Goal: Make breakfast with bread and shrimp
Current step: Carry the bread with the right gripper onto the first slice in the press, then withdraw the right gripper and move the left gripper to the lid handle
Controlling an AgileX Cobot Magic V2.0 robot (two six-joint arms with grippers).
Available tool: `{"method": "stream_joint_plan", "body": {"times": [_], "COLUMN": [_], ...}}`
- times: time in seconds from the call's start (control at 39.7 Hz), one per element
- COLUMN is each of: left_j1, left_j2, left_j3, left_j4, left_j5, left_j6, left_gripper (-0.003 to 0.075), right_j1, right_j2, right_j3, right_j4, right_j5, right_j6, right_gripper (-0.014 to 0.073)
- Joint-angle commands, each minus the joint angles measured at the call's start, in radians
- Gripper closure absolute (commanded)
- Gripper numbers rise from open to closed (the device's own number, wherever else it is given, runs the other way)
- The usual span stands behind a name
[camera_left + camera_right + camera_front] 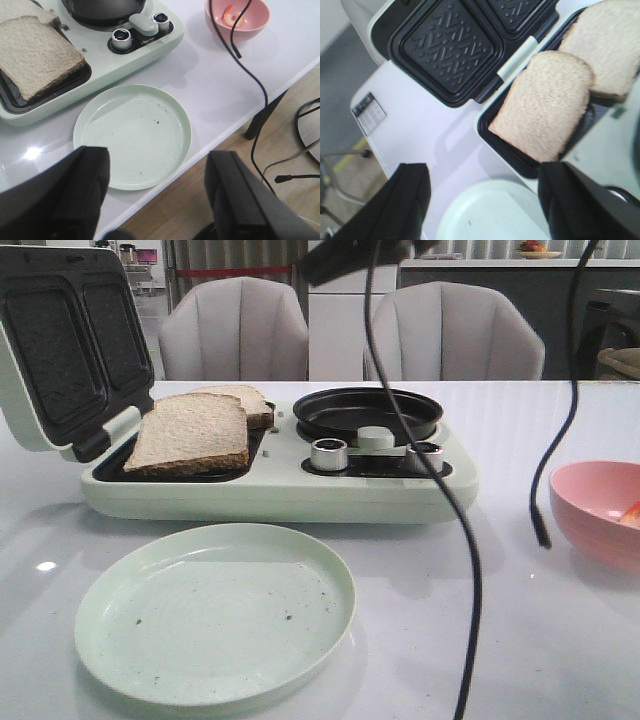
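Note:
Two slices of bread lie on the lower grill plate of the open pale green sandwich maker [280, 495]: the near slice [190, 432] overlaps the far one [245, 400]. Both also show in the left wrist view [37, 55] and the right wrist view [545, 107]. Shrimp [231, 15] lie in a pink bowl [237, 20] at the table's right [600, 510]. My left gripper [157, 195] is open, high above the table's front edge. My right gripper [480, 200] is open above the plate's edge, near the bread. Neither holds anything.
An empty pale green plate [215, 612] sits in front of the sandwich maker. A small black pan [367, 412] rests on its right half, behind two knobs [329, 454]. The grill lid [65, 340] stands open at the left. Black cables [455, 520] hang across the view.

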Motion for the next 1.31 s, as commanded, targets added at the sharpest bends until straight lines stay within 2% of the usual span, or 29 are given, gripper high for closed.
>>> {"method": "stream_joint_plan", "body": {"times": [0.0, 0.28, 0.38, 0.73, 1.06, 1.28], "left_j1": [-0.007, -0.007, -0.007, -0.007, -0.007, -0.007], "left_j2": [-0.001, -0.001, -0.001, -0.001, -0.001, -0.001], "left_j3": [-0.024, -0.024, -0.024, -0.024, -0.024, -0.024], "left_j4": [0.026, 0.026, 0.026, 0.026, 0.026, 0.026], "left_j5": [-0.075, -0.075, -0.075, -0.075, -0.075, -0.078], "left_j6": [-0.005, -0.005, -0.005, -0.005, -0.005, -0.005], "left_gripper": [0.0244, 0.0244, 0.0244, 0.0244, 0.0244, 0.0244], "right_j1": [0.001, 0.001, 0.001, 0.001, 0.001, 0.001], "right_j2": [-0.138, -0.349, -0.418, -0.673, -0.948, -1.067], "right_j3": [-0.035, -0.020, 0.039, 0.379, 0.708, 0.828], "right_j4": [-0.141, -0.664, -0.769, -0.760, -0.702, -0.709], "right_j5": [0.019, 0.223, 0.247, 0.158, -0.008, -0.023], "right_j6": [0.101, 0.477, 0.547, 0.562, 0.563, 0.563], "right_gripper": [0.0047, 0.0047, 0.0047, 0.0047, 0.0047, 0.0047]}}
